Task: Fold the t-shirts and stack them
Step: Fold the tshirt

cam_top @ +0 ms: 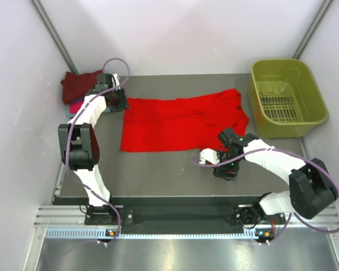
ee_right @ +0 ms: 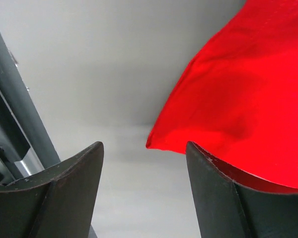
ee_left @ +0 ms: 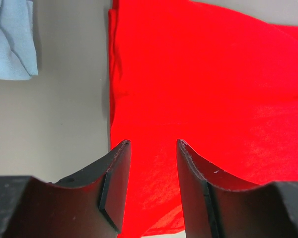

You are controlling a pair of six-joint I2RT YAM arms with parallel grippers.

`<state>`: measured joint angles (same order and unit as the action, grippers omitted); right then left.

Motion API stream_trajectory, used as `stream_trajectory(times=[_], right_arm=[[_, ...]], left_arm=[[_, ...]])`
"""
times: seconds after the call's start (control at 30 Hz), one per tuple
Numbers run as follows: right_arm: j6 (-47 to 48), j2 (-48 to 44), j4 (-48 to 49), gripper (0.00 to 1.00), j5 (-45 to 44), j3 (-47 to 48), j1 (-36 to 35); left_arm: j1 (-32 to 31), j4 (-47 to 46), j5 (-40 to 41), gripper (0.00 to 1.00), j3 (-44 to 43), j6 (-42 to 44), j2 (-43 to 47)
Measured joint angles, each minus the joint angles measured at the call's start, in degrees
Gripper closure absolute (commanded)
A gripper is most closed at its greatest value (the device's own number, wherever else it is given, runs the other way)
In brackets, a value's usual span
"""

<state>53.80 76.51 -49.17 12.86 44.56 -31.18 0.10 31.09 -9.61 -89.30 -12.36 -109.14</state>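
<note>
Red t-shirt [cam_top: 181, 121]: spread on the table [cam_top: 158, 172]
Left gripper [ee_left: 153, 144]: held open over its far left edge
Right gripper [ee_right: 144, 146]: held open at its near right corner
Maroon t-shirt [cam_top: 79, 84]: stacked far left

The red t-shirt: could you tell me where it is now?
Top view: the red t-shirt lies spread mid-table, left gripper at its far-left corner, right gripper by its near edge, green basket to its right.
</note>
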Motion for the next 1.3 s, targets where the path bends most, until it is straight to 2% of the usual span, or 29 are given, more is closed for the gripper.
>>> stream_trajectory(times=[0.33, 0.43, 0.5, 0.63, 0.67, 0.73, 0.77, 1.3], right_arm=[[0.0, 3.8, 3.2, 0.43, -3.7, -1.6, -0.2], [0.1, 3.9, 4.4, 0.51, -4.7, -2.6, -0.2], [0.1, 3.9, 5.4, 0.62, -5.3, -2.7, -0.2], [-0.9, 3.9, 8.0, 0.76, -7.2, -2.9, -0.2], [-1.0, 4.0, 8.7, 0.84, -7.5, -2.9, -0.2], [-1.5, 4.1, 10.1, 0.92, -8.4, -2.9, -0.2], [-1.7, 4.2, 10.7, 0.99, -8.9, -2.9, -0.2], [-5.0, 4.2, 13.2, 1.00, -11.2, 0.1, 0.0]], left_arm=[[0.0, 0.1, 0.0, 0.53, -0.3, -0.2, 0.0], [0.1, 0.6, 0.0, 0.53, 0.0, -0.8, 0.1], [0.4, 0.8, -0.1, 0.53, 1.2, -1.7, 0.6], [1.8, 2.5, -1.6, 0.53, 6.1, -4.1, 1.9], [2.3, 2.8, -2.0, 0.53, 7.7, -4.6, 2.2], [3.5, 4.1, -2.9, 0.52, 10.8, -6.0, 2.3], [4.0, 4.4, -3.2, 0.52, 11.8, -6.4, 2.4], [9.6, 8.8, -11.2, 0.50, 23.8, -14.0, 5.8]])
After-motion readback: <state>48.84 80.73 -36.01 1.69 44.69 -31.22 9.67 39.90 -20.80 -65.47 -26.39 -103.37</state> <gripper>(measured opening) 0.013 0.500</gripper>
